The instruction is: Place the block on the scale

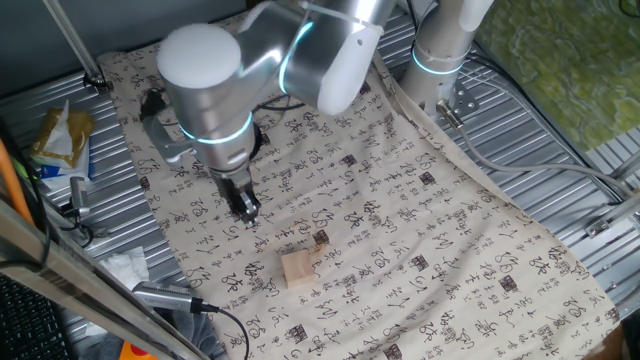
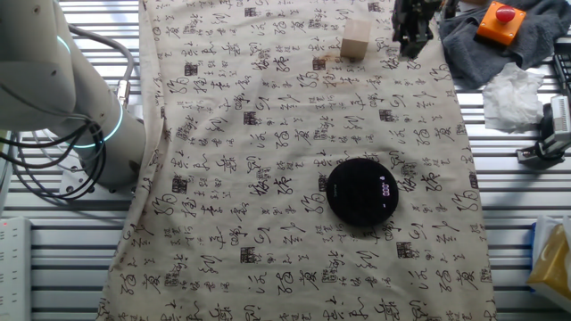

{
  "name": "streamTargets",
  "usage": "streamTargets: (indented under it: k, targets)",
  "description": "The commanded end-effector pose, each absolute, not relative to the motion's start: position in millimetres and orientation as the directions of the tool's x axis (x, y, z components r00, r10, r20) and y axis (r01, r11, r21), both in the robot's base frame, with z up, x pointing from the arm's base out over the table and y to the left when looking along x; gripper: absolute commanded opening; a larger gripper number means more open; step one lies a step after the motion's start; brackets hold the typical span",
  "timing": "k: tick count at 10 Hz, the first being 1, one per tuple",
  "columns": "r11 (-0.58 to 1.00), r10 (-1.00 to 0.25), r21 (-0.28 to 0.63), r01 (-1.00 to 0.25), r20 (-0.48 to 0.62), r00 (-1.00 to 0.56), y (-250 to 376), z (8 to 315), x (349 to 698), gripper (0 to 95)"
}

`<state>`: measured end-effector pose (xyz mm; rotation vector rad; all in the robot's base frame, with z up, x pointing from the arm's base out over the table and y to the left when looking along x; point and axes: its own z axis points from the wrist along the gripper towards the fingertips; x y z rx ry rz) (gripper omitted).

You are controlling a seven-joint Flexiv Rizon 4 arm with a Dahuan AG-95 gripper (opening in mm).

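The small pale tan wooden cube is being left lying on the character-printed cloth, untouched, just beside the black two-finger gripper. Nothing is being held by the gripper; its jaw gap cannot be told. The flat round black disc scale is being shown well apart from the cube.

Printed cloth, orange button

Ribbed metal counter draped with a cream cloth printed in black characters, pale wooden block near one end, round black scale well apart from it.
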<state>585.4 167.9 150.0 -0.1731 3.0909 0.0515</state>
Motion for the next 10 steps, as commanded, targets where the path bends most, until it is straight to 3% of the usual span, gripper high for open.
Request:
streamTargets:
  k: [1, 6, 7, 10]
  targets:
    - [0.996, -0.069, 0.061, -0.073, -0.056, -0.996, 185.1, 146.3, 582.5, 38.0]
    - [0.997, -0.017, 0.072, -0.022, -0.068, -0.998, 220.4, 136.0, 575.8, 38.0]
    - [0.997, -0.007, 0.077, -0.013, -0.072, -0.997, 226.9, 133.9, 574.0, 57.0]
    - [0.997, -0.001, 0.082, -0.007, -0.075, -0.997, 238.4, 131.2, 570.1, 57.0]
